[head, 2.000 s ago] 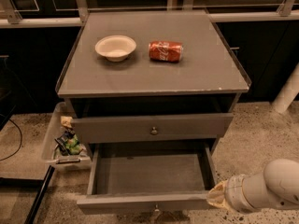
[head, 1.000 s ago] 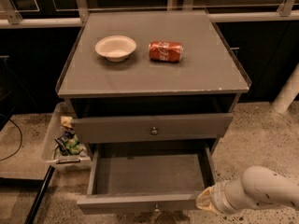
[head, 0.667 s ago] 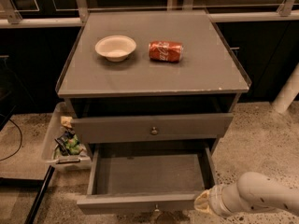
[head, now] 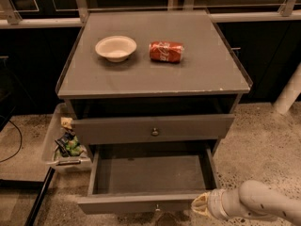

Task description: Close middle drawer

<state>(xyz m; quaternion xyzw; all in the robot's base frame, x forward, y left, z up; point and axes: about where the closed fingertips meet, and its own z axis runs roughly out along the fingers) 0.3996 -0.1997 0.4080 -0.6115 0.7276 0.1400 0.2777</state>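
Observation:
The middle drawer (head: 136, 203) is the grey shallow box pulled far out at the bottom of the grey cabinet (head: 155, 79). Its inside shows nothing in it, and its small knob (head: 157, 207) is on the plain front near the lower edge of the view. My gripper (head: 201, 205), at the end of a white arm coming in from the lower right, is at the right end of that drawer front, touching or nearly touching it.
Above it, a wider, taller drawer front (head: 188, 126) with a brass knob stands out slightly. A white bowl (head: 115, 47) and a red soda can (head: 166, 51) on its side lie on the cabinet top. A clear bin (head: 51, 142) with litter stands at the left. A white post (head: 289, 95) is at the right.
My gripper has moved down and slightly left, staying at the right end of the open drawer's front. The drawer itself has not visibly moved.

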